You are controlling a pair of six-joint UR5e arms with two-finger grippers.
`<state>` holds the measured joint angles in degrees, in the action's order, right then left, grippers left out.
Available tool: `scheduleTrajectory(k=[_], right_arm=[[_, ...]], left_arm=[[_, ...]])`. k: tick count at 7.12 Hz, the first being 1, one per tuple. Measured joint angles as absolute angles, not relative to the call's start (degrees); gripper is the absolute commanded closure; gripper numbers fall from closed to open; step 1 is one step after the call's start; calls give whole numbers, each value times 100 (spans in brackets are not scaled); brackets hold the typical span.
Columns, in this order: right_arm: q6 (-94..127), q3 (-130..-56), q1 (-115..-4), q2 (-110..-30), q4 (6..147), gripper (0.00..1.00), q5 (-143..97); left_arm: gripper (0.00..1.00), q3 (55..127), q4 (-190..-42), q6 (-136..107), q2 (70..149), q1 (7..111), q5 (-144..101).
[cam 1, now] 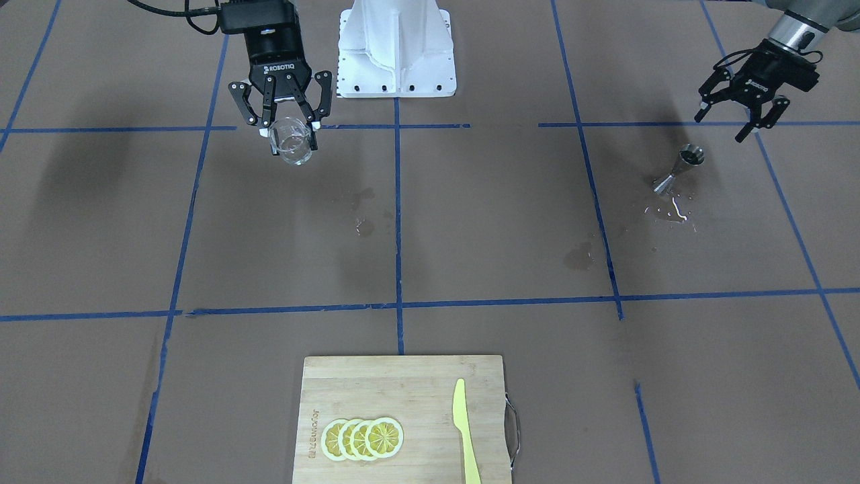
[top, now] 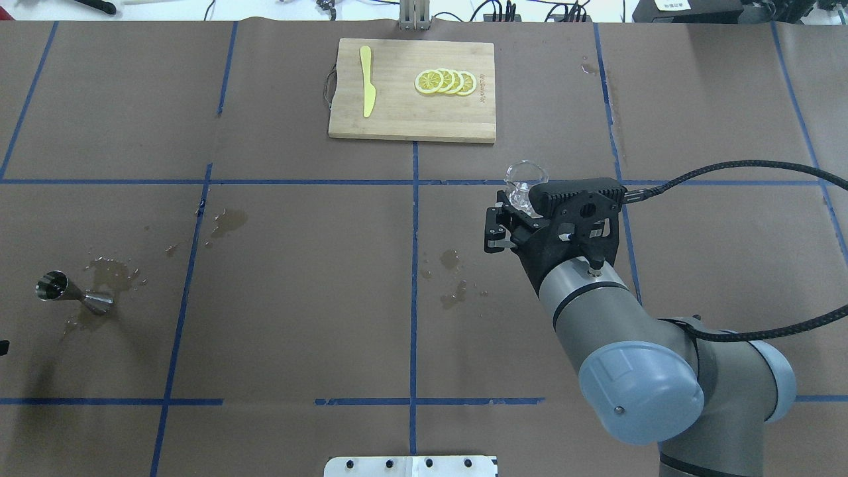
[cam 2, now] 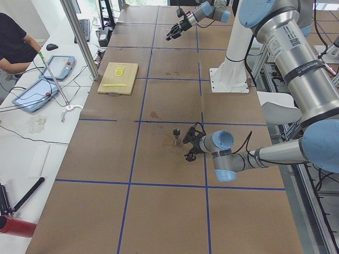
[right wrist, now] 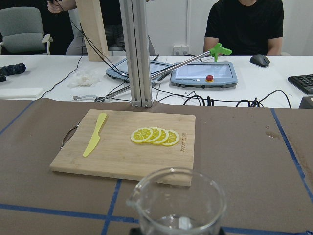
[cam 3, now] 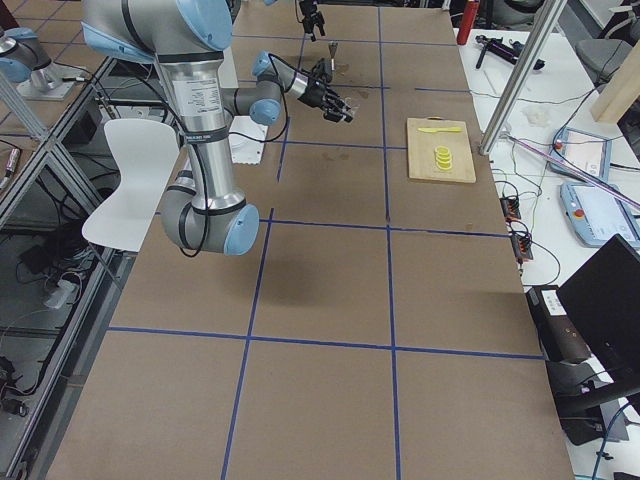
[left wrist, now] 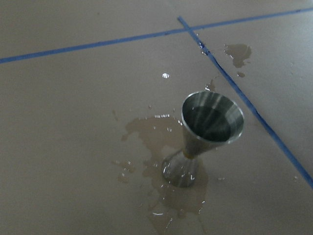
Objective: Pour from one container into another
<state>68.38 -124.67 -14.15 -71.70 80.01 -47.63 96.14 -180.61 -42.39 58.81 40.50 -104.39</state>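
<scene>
At the upper left of the front-facing view, the right gripper [cam 1: 293,136] hangs above the table with its fingers pinching the glass cup [cam 1: 289,149], which is lifted clear of the paper and roughly upright. Seen from the right wrist, the cup's rim and spout fill the bottom middle of the frame. Little if anything shows inside it, though clear liquid would be hard to make out.

Far across that same front view, at the upper right, the steel jigger [cam 1: 678,171] stands upright on the table by itself. The left gripper [cam 1: 722,124] hovers near it, just above and to the right, with its fingers spread and nothing between them. A puddle [left wrist: 151,147] surrounds the jigger's foot in the left wrist view, with loose drops beside it. The top cone looks dark inside, and I cannot tell whether it holds liquid. More wet stains [cam 1: 363,215] mark the paper near the middle of the table.

As I judge it, the cup is grasped and raised but well apart from the jigger, so no pouring is under way. The wet patch suggests liquid has landed around the jigger, not cleanly into it. If a pour is still owed, the cup must cross the table, line up over the top cone and tip. If it is finished, only setting the cup down remains.
</scene>
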Motion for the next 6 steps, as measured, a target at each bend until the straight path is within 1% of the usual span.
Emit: scheduleTrajectory(k=[1, 2, 3, 4, 6], right_arm=[[6838, -12461, -1418, -7197, 8002, 100, -4764], [6840, -12457, -1421, -7241, 8004, 100, -4768], [6850, -12456, -1421, -7293, 8004, 100, -4777], [6916, -12442, -1422, -7317, 8001, 100, -4781], [7154, -12416, -1425, -7515, 7913, 100, -4711]], left_arm=[[1, 9584, -17436, -3166, 6103, 4934, -10942], [1, 9576, -16398, -2117, 6549, 5892, -11432], [0, 9577, -15130, -1247, 7155, 6724, -11827], [0, 9577, -13796, -731, 7845, 7344, -12057], [0, 9573, -11278, -410, 9256, 7983, -12215]])
